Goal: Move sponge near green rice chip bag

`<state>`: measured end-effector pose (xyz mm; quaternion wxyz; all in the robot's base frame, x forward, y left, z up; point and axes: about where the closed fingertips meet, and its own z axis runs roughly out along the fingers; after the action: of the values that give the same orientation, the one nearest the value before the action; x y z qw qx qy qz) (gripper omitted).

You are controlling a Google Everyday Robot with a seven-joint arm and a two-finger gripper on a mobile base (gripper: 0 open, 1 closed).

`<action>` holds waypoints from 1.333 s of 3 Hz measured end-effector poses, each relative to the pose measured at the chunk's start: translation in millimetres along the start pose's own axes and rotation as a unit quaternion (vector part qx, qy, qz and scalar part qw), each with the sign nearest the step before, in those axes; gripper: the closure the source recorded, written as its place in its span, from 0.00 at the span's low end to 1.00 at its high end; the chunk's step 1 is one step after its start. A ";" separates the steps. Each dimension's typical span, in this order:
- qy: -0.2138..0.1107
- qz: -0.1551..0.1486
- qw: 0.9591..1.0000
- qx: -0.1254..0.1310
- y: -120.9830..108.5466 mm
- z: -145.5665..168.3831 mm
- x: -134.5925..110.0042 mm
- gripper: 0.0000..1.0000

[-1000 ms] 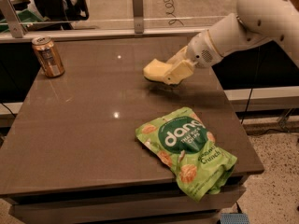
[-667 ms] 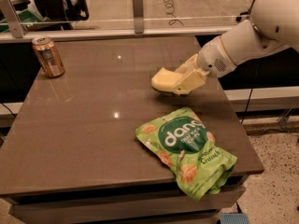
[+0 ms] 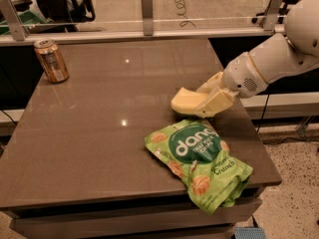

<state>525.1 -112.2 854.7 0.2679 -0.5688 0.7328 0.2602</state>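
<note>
The arm reaches in from the right, and the pincer is low over the right side of the worktop. It is clenched on the sponge, with cream fingers above and below the pale yellow block, which sticks out to the left. The sponge sits just beyond the far edge of the bag, very close to it. Whether it touches the worktop or the bag, I cannot tell. The bag lies crumpled and lime green at the near right corner, lettering up, with its lower end hanging over the near edge. Far away at the left corner a can stands upright, well apart from everything else.
</note>
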 end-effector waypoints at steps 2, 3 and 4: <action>0.004 -0.013 0.999 -0.028 16.1 6.8 6.1 0.59; 0.005 -0.016 0.999 -0.035 18.8 7.2 7.7 0.36; 0.005 -0.017 0.999 -0.037 20.5 6.7 9.5 0.13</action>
<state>503.8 -109.7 844.9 0.2471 -0.5925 0.7140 0.2795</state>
